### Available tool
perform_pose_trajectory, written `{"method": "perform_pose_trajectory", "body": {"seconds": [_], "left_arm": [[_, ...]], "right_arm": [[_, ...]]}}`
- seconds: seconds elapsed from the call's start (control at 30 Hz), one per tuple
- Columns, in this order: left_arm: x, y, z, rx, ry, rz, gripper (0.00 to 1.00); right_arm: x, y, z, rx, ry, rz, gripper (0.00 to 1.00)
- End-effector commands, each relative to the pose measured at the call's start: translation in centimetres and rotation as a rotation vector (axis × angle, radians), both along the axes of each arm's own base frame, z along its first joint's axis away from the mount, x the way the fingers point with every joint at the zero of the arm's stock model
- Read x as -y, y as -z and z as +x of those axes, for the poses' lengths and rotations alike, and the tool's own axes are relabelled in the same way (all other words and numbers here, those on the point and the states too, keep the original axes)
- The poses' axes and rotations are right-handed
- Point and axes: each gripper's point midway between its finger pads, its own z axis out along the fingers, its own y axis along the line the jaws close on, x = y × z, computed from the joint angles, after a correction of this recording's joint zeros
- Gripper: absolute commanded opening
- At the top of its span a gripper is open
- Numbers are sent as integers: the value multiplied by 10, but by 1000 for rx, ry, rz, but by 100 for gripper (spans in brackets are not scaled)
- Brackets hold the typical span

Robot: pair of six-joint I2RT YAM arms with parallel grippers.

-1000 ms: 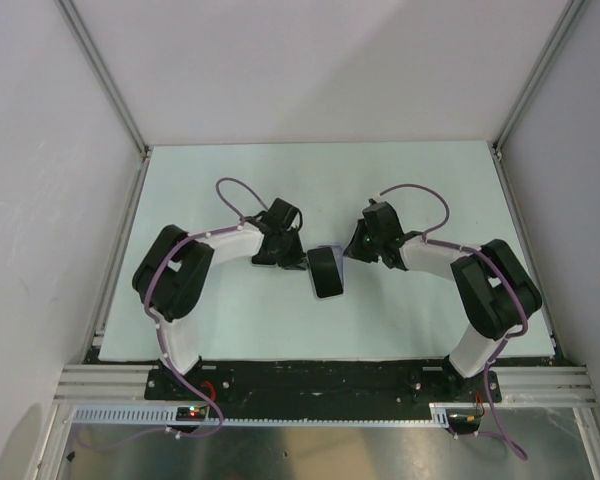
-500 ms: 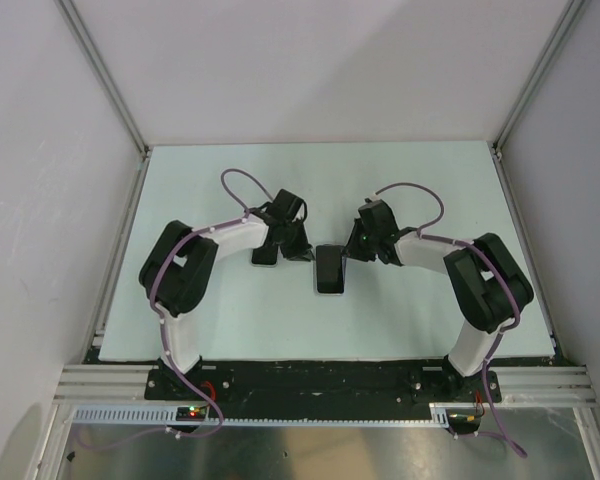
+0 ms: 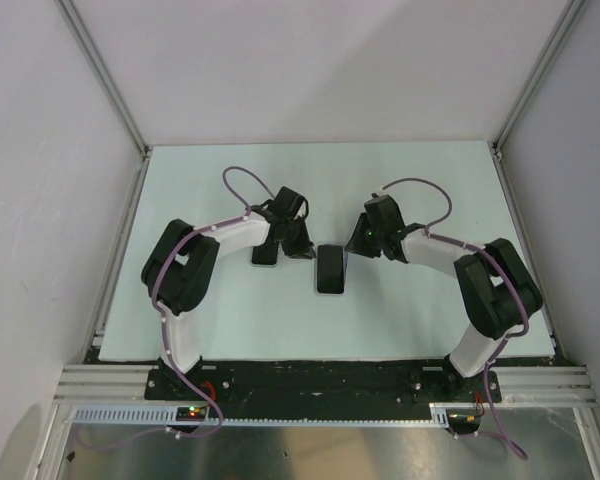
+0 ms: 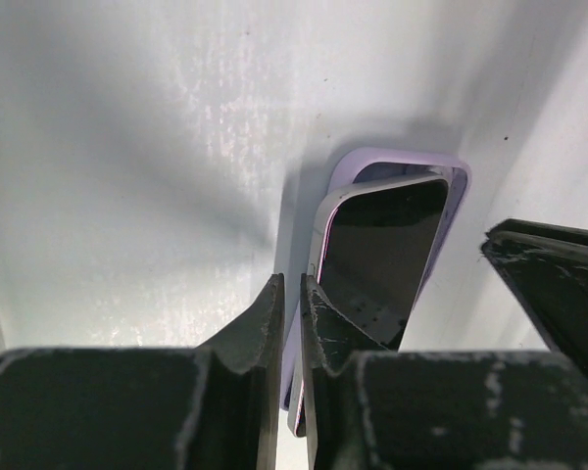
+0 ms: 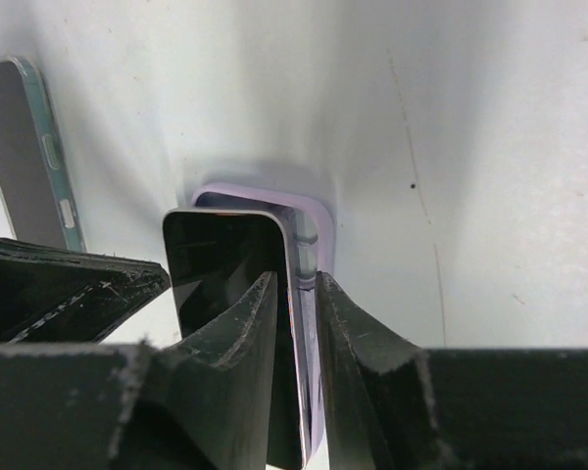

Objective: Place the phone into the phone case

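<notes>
One pale, matte desk (image 3: 220,180) carries everything, and on it the black-and-white left arm (image 3: 185,280) and black-and-white right arm (image 3: 490,290) bend inward until their wrists nearly meet at its middle. Between them lies a lilac soft-edged phone case (image 4: 397,155), flat on the desk, with a slim dark-screened phone (image 4: 382,245) resting face up in it. The phone's far end sits inside the case's far rim, and its left edge looks raised above the case wall. The left jaws stand almost together, leaving only a thin slot at the left side of the case. Lilac shows in that slot, but whether they pinch it I cannot tell. The right jaws straddle the right side, one finger over the screen and one outside the case wall. Whether they are clamped I cannot tell. A second, grey phone in a clear teal-tinted case (image 5: 24,147) lies just beside the left wrist.
</notes>
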Motion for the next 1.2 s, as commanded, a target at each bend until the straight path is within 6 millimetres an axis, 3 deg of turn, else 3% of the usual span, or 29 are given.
{"method": "perform_pose_trajectory", "body": {"seconds": [0.0, 0.13, 0.23, 0.47, 0.67, 0.93, 1.17], "left_arm": [[11, -15, 10, 40, 30, -32, 14], [12, -16, 10, 39, 30, -35, 14], [12, -17, 11, 40, 32, -36, 14], [14, -17, 12, 35, 35, -39, 14], [19, -19, 14, 36, 41, -49, 14], [26, -22, 17, 35, 50, -62, 14], [11, -40, 22, 98, 15, -27, 15]], "right_arm": [[17, -32, 14, 71, 57, -16, 28], [25, -17, 12, 29, 91, -29, 25], [27, -3, 11, -3, 99, -40, 13], [15, 21, 13, -48, 61, -27, 5], [-3, 22, 16, -51, 7, -23, 5], [-12, 21, 19, -51, -18, -20, 5], [-13, 24, 19, -59, -25, -16, 5]]}}
